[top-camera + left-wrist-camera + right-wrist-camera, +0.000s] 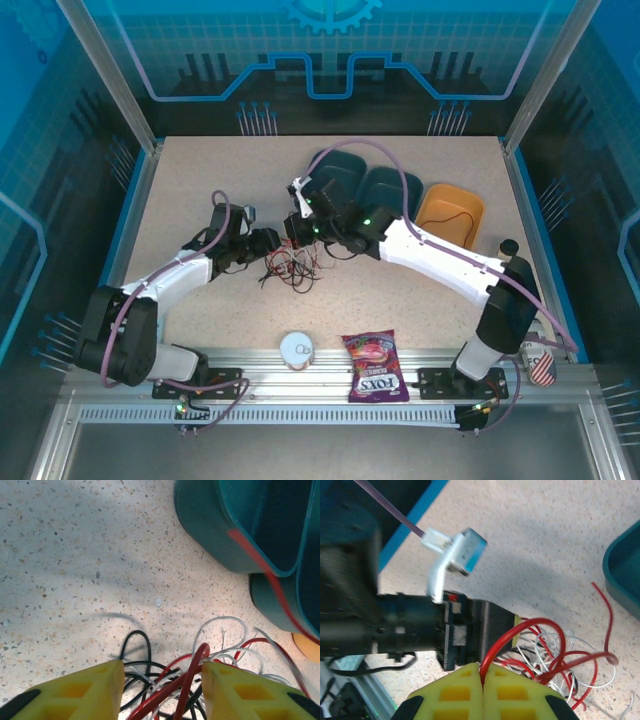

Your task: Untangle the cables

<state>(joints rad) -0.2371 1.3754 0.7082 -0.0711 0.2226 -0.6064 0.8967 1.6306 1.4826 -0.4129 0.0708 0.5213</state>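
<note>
The cables lie in a small tangle of red, black and white wires at the table's middle. My left gripper is at the tangle's left edge. In the left wrist view its yellow fingers stand apart, open, with the red cable, black cable and white cable loose between them. My right gripper is just behind the tangle. In the right wrist view the right gripper is shut on the red cable, which loops up out of its pads. The left arm's black wrist is close in front of it.
Two teal bins and an orange bin stand behind the tangle at the back right. A snack bag and a round white tin lie by the near edge. The near teal bin is behind and to the right of the left fingers.
</note>
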